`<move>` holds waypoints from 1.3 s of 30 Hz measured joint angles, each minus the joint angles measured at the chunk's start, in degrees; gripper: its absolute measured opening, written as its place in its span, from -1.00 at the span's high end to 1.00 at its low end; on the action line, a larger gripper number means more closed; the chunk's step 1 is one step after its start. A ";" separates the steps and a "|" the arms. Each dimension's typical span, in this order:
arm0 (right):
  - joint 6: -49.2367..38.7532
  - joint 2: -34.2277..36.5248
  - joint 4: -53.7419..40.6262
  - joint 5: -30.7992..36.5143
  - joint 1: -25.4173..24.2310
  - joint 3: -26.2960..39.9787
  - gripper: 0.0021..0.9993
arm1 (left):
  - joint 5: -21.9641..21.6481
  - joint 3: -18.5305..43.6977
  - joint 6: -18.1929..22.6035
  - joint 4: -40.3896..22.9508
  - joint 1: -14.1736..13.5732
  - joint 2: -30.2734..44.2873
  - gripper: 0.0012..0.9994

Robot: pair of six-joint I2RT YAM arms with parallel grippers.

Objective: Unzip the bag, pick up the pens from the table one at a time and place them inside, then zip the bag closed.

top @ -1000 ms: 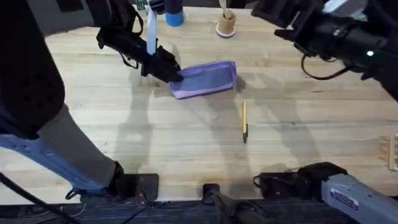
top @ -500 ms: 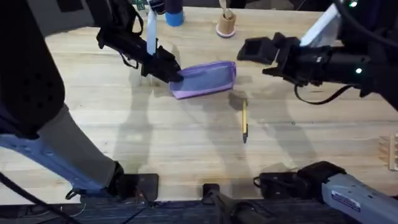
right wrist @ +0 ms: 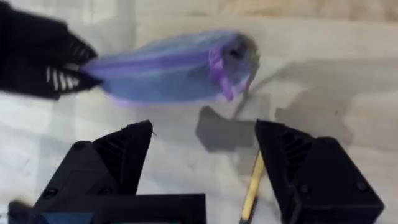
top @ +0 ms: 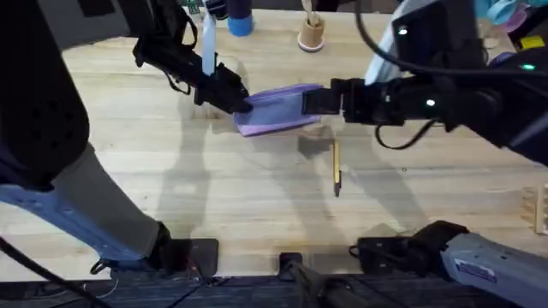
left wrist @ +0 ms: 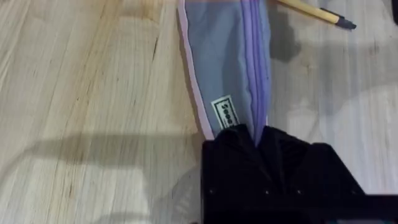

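Note:
The lavender bag lies on the table at the back middle, its zipper running along its length. My left gripper is shut on the bag's left end; in the left wrist view its black fingers pinch the fabric beside a small label. My right gripper hovers at the bag's right end, open, with nothing between its fingers. The right wrist view shows the bag just ahead of them. One yellow pen lies in front of the bag's right end, dark tip toward me.
A blue container and a small tan spool-like object stand at the table's back edge. A wooden item sits at the right edge. Bare planks stretch across the front and left of the table.
My right arm has swung down and left from the back right corner to the bag's right end. The left gripper, bag and pen have stayed put.

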 joint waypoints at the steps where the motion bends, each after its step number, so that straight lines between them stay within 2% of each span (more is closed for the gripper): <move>1: -0.10 0.91 1.00 0.92 0.00 0.00 -0.99 | 0.00 0.00 0.00 -0.01 0.01 0.00 0.92; 10: -0.25 6.32 9.45 4.44 0.00 0.00 -0.99 | 0.00 0.00 0.00 -0.01 0.01 0.00 0.92; 22: -0.35 8.80 11.08 4.84 0.00 0.00 -0.97 | 0.00 0.00 0.00 0.00 0.00 0.00 0.92; 35: -0.37 12.82 14.76 4.88 0.00 0.00 -0.79 | 0.00 0.00 0.00 0.07 0.02 0.00 0.92; 39: -0.74 12.89 16.06 4.86 0.00 0.00 -0.56 | 0.00 0.00 0.00 0.15 0.02 0.00 0.92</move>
